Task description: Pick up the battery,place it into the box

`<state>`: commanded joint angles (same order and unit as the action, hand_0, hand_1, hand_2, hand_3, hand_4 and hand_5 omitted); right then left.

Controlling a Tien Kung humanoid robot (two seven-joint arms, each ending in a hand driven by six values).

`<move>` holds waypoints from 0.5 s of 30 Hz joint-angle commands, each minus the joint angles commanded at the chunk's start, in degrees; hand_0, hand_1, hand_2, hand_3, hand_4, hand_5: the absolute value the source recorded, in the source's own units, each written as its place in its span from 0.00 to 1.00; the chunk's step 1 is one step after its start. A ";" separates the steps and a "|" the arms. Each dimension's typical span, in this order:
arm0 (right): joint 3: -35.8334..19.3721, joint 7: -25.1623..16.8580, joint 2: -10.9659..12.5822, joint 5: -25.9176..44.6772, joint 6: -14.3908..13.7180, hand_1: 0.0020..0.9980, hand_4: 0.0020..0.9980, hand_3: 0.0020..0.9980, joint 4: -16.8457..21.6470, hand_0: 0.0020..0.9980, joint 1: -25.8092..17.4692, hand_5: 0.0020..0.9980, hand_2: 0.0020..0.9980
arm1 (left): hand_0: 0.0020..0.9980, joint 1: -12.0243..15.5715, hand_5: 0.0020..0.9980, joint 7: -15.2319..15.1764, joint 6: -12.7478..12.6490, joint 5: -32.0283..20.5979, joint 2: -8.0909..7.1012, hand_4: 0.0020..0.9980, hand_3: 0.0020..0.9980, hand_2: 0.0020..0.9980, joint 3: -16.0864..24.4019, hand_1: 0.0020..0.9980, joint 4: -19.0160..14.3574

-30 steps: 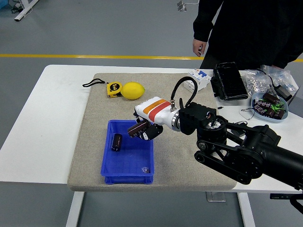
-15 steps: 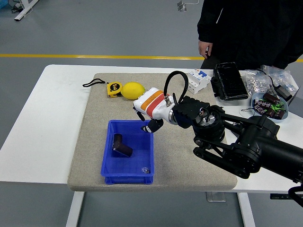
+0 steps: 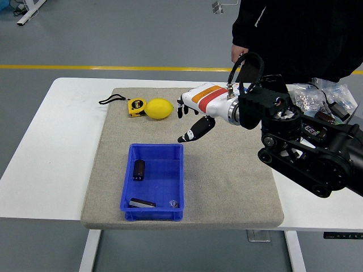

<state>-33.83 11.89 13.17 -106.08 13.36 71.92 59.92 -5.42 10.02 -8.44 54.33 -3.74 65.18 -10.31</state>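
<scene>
At seven o'clock on the bench (image 3: 45, 170), the blue box (image 3: 178, 181) holds two batteries (image 3: 139, 170). Above it at one o'clock, the right hand (image 3: 190, 116) hangs with spread fingers, empty. Lift clear, and don't bump the lemon (image 3: 159, 108).

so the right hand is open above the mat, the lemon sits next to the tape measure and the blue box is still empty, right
Not quite: the blue box is not empty. The head view shows two dark batteries in it, one upright-looking and one lying flat. The open right hand, lemon and tape measure are as you say.
</scene>
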 joint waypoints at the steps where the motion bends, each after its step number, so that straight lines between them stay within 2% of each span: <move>1: -1.18 -0.10 0.34 0.77 -0.39 0.62 1.00 0.91 0.07 0.53 -0.24 0.65 0.74 | 0.75 0.00 0.61 -0.02 0.00 -0.05 0.02 0.70 0.62 0.73 -0.03 0.70 0.00; 6: -6.28 -2.44 2.88 12.12 -4.95 0.62 1.00 0.91 -1.66 0.53 -3.47 0.65 0.74 | 0.75 0.09 0.61 0.01 0.00 0.02 0.21 0.70 0.62 0.73 0.00 0.70 0.00; 7: -7.03 -3.50 3.43 14.73 -6.07 0.76 1.00 1.00 -2.14 0.76 -4.54 0.73 0.85 | 0.75 0.16 0.61 -0.01 -0.01 -0.13 0.26 0.70 0.62 0.73 -0.04 0.70 0.00; 10: -9.45 -5.99 4.63 21.80 -8.23 0.76 1.00 1.00 -3.77 0.76 -8.00 0.73 0.85 | 0.75 0.35 0.61 -0.06 -0.05 -0.33 0.42 0.70 0.62 0.73 -0.04 0.70 0.00; 12: -10.80 -7.18 5.12 26.65 -8.60 0.76 1.00 1.00 -4.39 0.76 -10.26 0.73 0.85 | 0.75 0.44 0.61 -0.06 -0.02 -0.27 0.51 0.70 0.62 0.73 -0.02 0.70 0.00; 13: -11.84 -8.01 5.43 29.25 -8.88 0.86 1.00 1.00 -4.70 0.88 -11.76 0.82 0.91 | 0.75 0.50 0.60 -0.06 -0.01 -0.30 0.59 0.70 0.62 0.73 0.00 0.70 0.00; 15: -13.70 -9.02 5.78 33.72 -9.16 0.86 1.00 1.00 -5.07 0.88 -14.38 0.82 0.91 | 0.75 0.59 0.60 -0.07 0.01 -0.32 0.71 0.70 0.62 0.73 0.02 0.70 0.00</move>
<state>-47.53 2.87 18.94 -72.36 4.20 66.85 45.54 -4.83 9.95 -8.43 54.01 -3.03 65.21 -10.31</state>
